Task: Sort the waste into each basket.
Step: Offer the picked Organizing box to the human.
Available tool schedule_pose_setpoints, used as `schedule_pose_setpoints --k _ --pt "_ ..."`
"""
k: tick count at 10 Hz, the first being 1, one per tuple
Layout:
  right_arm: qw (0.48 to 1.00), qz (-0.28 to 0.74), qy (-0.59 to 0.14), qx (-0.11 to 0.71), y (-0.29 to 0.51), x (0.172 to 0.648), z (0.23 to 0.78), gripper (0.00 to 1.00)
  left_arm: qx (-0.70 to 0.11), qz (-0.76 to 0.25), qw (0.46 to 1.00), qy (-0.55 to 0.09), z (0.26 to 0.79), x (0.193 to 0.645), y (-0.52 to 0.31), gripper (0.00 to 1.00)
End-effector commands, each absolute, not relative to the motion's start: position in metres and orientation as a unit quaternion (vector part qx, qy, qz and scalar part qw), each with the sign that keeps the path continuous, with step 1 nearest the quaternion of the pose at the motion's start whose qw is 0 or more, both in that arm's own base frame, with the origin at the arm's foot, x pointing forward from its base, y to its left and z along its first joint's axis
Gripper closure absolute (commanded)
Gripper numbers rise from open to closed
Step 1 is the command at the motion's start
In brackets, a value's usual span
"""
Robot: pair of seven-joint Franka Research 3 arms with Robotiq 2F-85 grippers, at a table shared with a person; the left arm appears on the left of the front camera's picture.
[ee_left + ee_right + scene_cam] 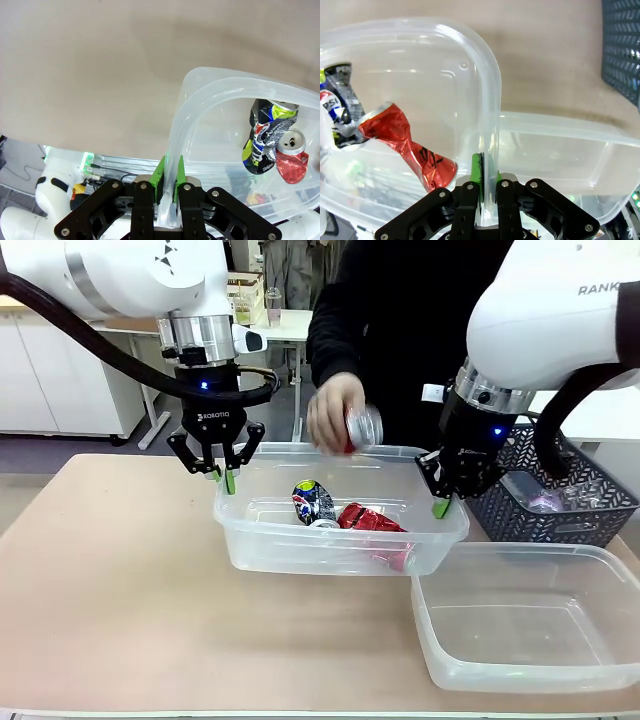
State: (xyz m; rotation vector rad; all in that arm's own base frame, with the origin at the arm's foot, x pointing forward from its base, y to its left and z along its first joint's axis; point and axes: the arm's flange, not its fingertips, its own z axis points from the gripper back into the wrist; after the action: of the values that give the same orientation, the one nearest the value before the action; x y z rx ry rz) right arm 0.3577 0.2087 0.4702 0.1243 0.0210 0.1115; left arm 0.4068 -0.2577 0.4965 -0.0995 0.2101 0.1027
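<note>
Left hand (225, 478) (169, 165): fingers together, clamped on the left-end rim of the clear tub (260, 540), one green pad inside the wall, one outside.
Right hand (441, 505) (487, 167): same grip on the right-end rim of the clear tub, pads pressed to either side of the wall.
Clear tub: mid surface (120, 590), between both arms. Contents: crushed black can (313, 502) lying against crushed red can (372, 522); the two cans touch.
Person's hand (333, 410): above the far rim of the clear tub, gripping a red can w/ silver top (365, 428), tilted.
Second tub (600, 552): front right; its left corner sits just under the right end of the clear tub.
Lattice basket (520, 515): far right, behind the second tub, w/ clear bottles (560, 498) inside.
</note>
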Motion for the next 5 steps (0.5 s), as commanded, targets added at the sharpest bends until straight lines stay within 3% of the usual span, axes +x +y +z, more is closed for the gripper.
schedule_pose_setpoints --k 1,5 --pt "0.996 0.062 0.014 0.059 0.2133 0.3587 0.4763 0.95 -0.053 0.057 0.992 0.096 0.4984 0.4047 -0.2566 0.93" --pt "0.996 0.062 0.014 0.059 0.2133 0.3587 0.4763 0.95 -0.053 0.057 0.992 0.096 0.4984 0.4047 -0.2566 0.93"
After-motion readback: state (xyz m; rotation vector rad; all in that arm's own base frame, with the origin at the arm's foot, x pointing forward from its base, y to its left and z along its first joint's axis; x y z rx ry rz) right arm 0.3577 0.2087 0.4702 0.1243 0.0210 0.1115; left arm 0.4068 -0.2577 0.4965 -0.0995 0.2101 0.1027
